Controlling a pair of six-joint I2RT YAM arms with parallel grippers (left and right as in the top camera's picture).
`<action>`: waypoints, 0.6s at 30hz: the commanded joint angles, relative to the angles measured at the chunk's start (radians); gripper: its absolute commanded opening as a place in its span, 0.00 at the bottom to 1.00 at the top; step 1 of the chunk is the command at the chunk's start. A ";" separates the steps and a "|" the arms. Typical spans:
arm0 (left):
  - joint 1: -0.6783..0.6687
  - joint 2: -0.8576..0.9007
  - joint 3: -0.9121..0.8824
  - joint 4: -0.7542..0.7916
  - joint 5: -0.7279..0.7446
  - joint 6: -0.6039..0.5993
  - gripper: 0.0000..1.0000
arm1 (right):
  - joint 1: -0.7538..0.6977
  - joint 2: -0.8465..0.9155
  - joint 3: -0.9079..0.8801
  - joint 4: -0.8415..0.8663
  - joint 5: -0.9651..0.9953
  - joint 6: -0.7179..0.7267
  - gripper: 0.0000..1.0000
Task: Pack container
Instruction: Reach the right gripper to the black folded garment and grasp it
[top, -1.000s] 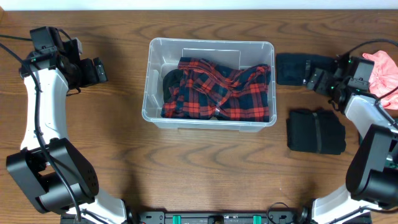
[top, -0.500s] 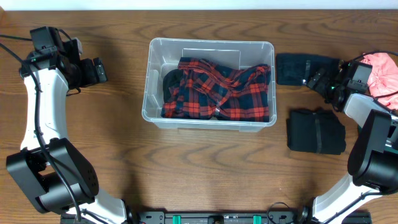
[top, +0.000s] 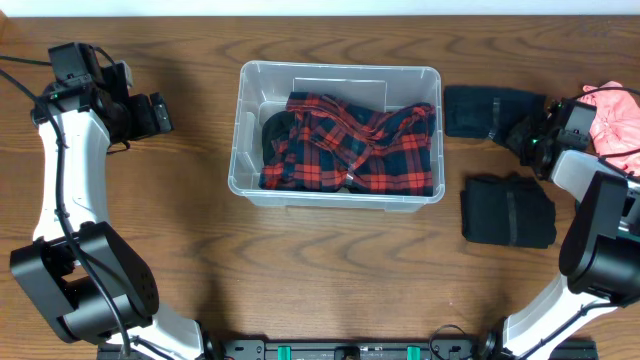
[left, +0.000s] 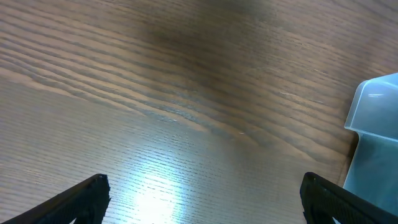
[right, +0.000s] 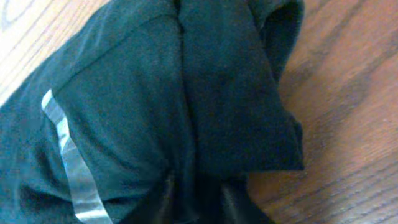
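The container (top: 340, 67), a clear plastic tub, stands at the table's middle with a red and navy plaid shirt (top: 350, 145) lying in it. To its right lies a black garment (top: 478, 110) with a grey stripe. My right gripper (top: 522, 130) is at that garment's right end and shut on its cloth. In the right wrist view the black garment (right: 137, 106) fills the frame, and a fold of it is pinched in the right gripper (right: 196, 193). My left gripper (top: 160, 112) hovers open left of the tub. In the left wrist view the left gripper (left: 204, 182) is over bare wood, with the container's corner (left: 376, 137) at the right edge.
A second folded black garment (top: 507, 210) lies on the table below the right gripper. A pink cloth (top: 615, 115) sits at the far right edge behind the right arm. Bare wood lies in front of the tub and to its left.
The right gripper pushed onto the black garment's right end and its jaws closed on the cloth. The left arm has not moved.
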 joint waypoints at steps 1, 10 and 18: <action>0.000 0.008 0.002 -0.002 0.006 0.006 0.98 | -0.008 0.027 0.002 -0.003 0.016 0.005 0.05; 0.000 0.008 0.002 -0.002 0.006 0.006 0.98 | -0.011 -0.120 0.002 -0.013 -0.016 -0.110 0.01; 0.000 0.008 0.002 -0.002 0.006 0.006 0.98 | -0.007 -0.447 0.002 -0.095 -0.059 -0.172 0.01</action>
